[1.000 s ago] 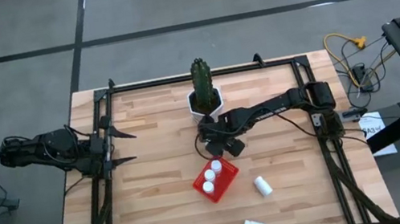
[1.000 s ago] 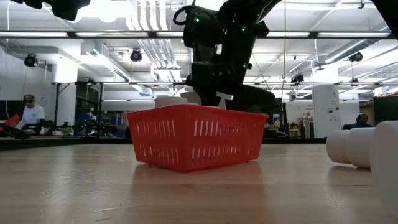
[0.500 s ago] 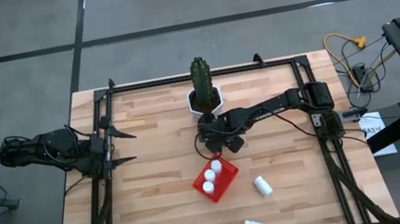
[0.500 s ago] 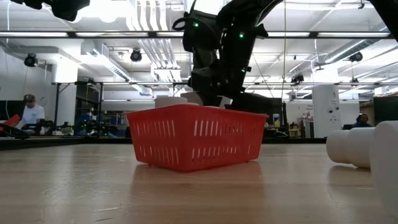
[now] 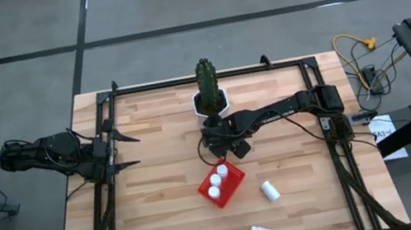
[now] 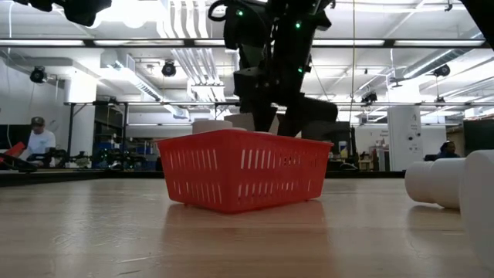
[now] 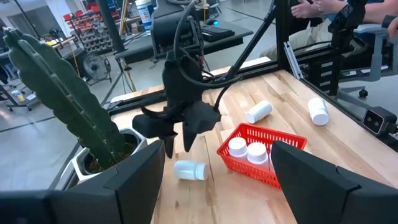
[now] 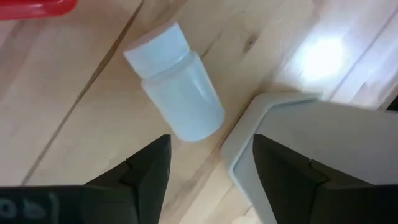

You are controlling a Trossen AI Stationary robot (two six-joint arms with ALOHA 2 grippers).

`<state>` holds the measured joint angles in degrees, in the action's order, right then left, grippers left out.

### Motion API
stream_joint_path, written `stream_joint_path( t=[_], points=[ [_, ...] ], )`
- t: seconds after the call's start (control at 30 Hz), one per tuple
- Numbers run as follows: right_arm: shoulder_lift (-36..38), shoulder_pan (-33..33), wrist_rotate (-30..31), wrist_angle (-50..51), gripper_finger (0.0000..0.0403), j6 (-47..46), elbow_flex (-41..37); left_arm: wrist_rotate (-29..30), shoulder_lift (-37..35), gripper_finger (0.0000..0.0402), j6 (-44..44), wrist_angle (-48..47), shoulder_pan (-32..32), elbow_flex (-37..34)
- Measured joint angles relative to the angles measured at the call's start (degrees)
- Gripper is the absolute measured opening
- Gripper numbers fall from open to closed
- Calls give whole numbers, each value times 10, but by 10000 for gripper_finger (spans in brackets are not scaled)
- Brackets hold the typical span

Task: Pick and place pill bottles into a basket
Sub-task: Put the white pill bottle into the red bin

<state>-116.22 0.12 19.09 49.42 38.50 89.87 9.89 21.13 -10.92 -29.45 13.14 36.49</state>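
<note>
White and lying on its side on the wooden table (image 5: 159, 189), one pill bottle (image 8: 175, 96) rests just beside the cactus pot (image 8: 323, 155). The right gripper (image 5: 211, 141) hangs over it with fingers (image 8: 140, 174) spread apart, holding nothing and not touching it. Three bottles (image 5: 217, 181) stand in the red basket (image 5: 234, 179), which sits near the table's middle. Two more bottles (image 5: 269, 191) lie on the boards beyond the basket. The left gripper (image 5: 124, 152) waits at the table's left edge, fingers wide apart and empty.
</note>
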Motion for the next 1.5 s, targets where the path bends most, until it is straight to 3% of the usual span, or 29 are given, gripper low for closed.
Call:
stream_joint_path(
  t=[0.33,0.7,1.5],
  points=[
    [3,8,-1,27,148,-51,63,0,-1,277,0,1,0,0],
    [3,1,-16,26,15,-60,76,-4,-3,277,1,2,0,0],
    [3,-58,17,16,8,-77,71,-5,-7,277,2,1,0,0]
  ],
)
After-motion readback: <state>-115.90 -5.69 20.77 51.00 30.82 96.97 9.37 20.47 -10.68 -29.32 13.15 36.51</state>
